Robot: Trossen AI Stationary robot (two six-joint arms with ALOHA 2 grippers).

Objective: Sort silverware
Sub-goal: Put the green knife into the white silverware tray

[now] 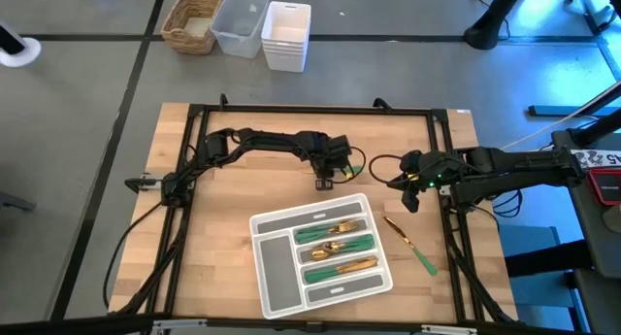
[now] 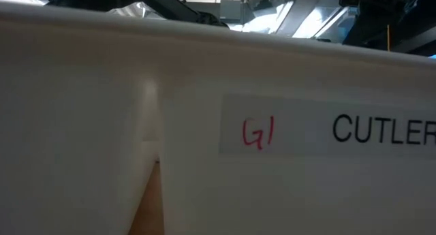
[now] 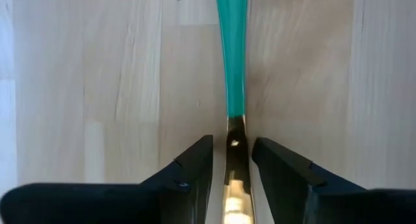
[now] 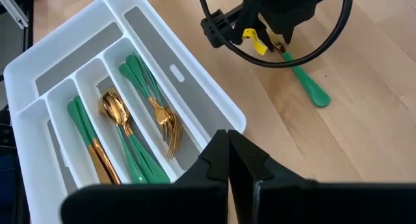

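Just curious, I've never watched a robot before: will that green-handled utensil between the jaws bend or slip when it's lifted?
Probably stiff: the utensil lies dead straight on the table. Likely slippery: the left gripper straddles its narrow, shiny gold neck, so it could twist in the jaws. Its slim handle suggests it's light.
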